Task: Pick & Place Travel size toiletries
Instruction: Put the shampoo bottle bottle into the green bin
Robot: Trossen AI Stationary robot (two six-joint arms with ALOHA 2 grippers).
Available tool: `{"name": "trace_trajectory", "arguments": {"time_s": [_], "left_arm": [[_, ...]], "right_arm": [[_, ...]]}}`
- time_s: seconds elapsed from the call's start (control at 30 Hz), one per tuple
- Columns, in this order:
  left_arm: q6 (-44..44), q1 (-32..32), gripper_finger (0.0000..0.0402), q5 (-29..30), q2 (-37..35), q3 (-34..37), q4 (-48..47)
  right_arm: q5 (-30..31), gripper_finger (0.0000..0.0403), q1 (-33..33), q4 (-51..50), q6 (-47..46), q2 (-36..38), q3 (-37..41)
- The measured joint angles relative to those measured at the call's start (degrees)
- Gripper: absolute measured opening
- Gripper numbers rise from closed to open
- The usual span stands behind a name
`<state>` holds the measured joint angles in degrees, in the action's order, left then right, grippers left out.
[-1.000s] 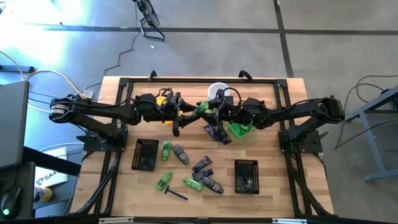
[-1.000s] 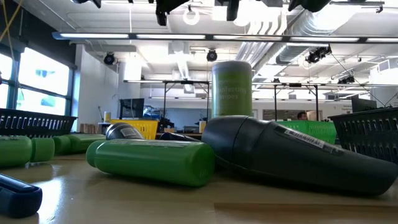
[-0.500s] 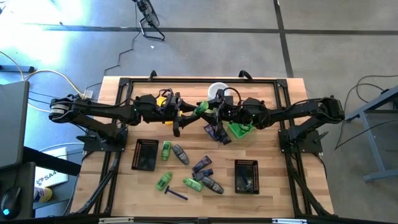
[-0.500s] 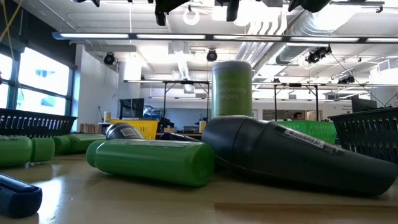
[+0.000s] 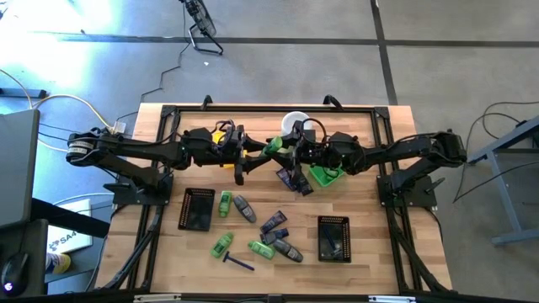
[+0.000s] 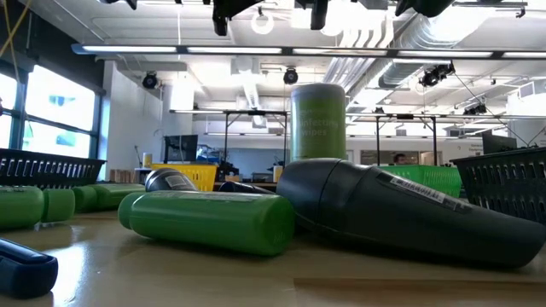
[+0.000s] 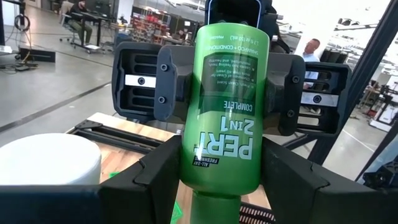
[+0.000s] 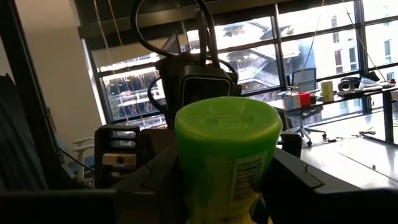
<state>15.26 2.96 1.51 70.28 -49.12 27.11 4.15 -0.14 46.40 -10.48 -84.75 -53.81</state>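
You have one bright green plastic shampoo bottle [image 5: 273, 146] caught between both grippers, raised above the back middle of the wooden table [image 5: 379, 261]. Your left gripper [image 7: 221, 171] clamps it with fingers [image 7: 155, 168] half-spread against its sides; your right gripper [image 8: 227, 180] meets it head-on and grips the same bottle the same way, its base facing that wrist. Below and nearer you than the grippers, the other green bottles [image 5: 224, 203], dark grey oval pieces [image 5: 245, 209] and navy packets [image 5: 274, 223] lie loose on the table.
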Motion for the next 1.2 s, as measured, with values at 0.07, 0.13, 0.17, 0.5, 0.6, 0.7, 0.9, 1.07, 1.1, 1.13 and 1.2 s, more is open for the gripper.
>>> {"name": "trace_trajectory", "arguments": {"time_s": [0.07,0.13,0.17,0.5,0.6,0.7,0.9,1.07,1.1,1.13,1.2], "left_arm": [[0.01,0.02,0.0191,-0.13,0.0,0.0,0.03],[0.01,0.02,0.0191,-0.21,0.0,0.0,0.04],[0.01,0.02,0.0191,-0.25,0.0,0.0,0.04],[0.01,0.02,0.0191,-0.54,0.0,0.0,-0.12],[0.01,0.04,0.0191,-0.52,0.01,0.0,0.13],[-0.34,0.04,0.0191,-0.49,0.02,0.0,0.15],[-1.8,0.04,0.0191,-0.49,0.02,0.0,0.15],[-1.92,0.04,0.0191,-0.49,0.04,0.0,0.15],[-1.92,0.04,0.0191,-0.49,0.04,0.0,0.15],[-1.92,0.04,0.0191,-0.49,0.04,0.0,0.15],[-1.92,0.04,0.0191,-0.49,0.04,0.0,0.15]], "right_arm": [[-0.01,0.0171,0.0,0.01,0.0,0.0,0.01],[-0.01,0.0171,0.0,0.01,0.0,0.0,0.01],[-0.01,0.0171,0.0,0.01,0.0,0.0,0.01],[-0.05,0.0172,0.02,-0.05,0.0,0.0,0.01],[0.03,0.0172,0.02,0.07,0.0,0.0,0.01],[0.06,0.0172,0.02,0.06,-0.22,0.0,0.01],[0.08,0.0172,0.02,0.09,-0.26,0.0,0.01],[0.14,0.0172,0.02,0.08,-0.37,0.0,0.01],[0.14,0.0172,0.02,0.08,-0.39,0.0,0.01],[0.16,0.0172,0.02,0.08,-0.38,0.0,0.01],[0.16,0.0172,0.02,0.08,-0.38,0.0,0.01]]}}
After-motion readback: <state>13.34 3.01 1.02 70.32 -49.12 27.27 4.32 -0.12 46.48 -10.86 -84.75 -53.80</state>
